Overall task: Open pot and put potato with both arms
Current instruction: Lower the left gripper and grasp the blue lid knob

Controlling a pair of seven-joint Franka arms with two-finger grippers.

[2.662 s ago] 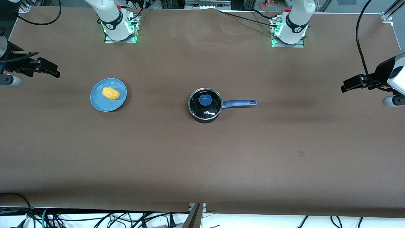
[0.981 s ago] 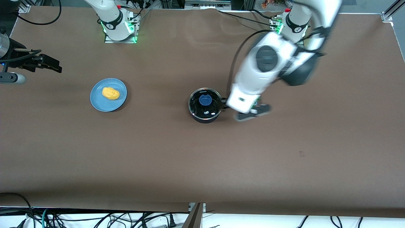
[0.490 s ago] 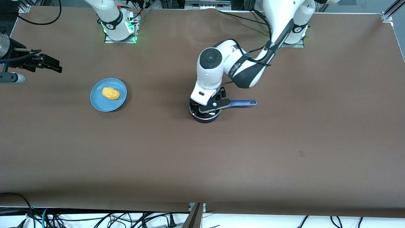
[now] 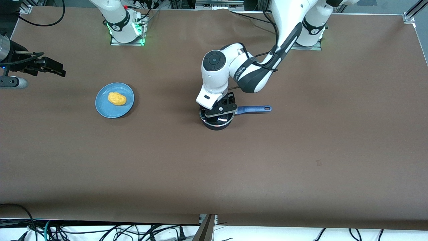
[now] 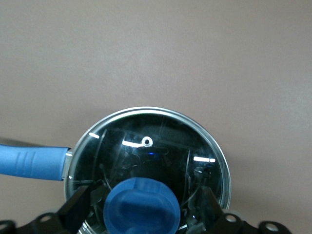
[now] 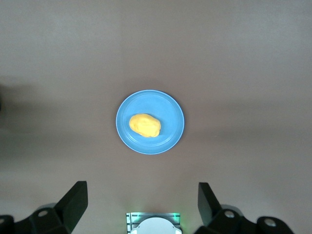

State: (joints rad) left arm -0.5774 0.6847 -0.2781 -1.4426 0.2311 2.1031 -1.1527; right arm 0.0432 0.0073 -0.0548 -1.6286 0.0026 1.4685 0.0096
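Since half a second ago, left gripper (image 4: 219,110) lowered a little and shifted slightly toward the right arm's end, now right over the lid (image 5: 147,168) of the pot (image 4: 216,117). Compared with 2.7 seconds ago, left arm (image 4: 254,72) swung in from the table's edge to the middle. Fingers (image 5: 78,207) spread wide on either side of the blue knob (image 5: 142,207), not touching it as far as the left wrist view shows. Lid on the pot, glass reflecting lights. Pot unmoved near the table's middle, blue handle (image 4: 254,109) pointing toward the left arm's end, partly hidden at its root by the gripper in the front view.

Potato (image 4: 117,98) unchanged, lying on a blue plate (image 4: 104,108) toward the right arm's end of the table, well apart from the pot. Right gripper (image 4: 46,67) waiting at that end, high over the table edge, hardly shifted since a second ago; fingers (image 6: 73,202) spread wide and holding nothing, looking down at the plate (image 6: 170,136) and potato (image 6: 145,125). Brown table (image 4: 234,167) bare between plate and pot. Cables (image 4: 264,57) trailing along the left arm.
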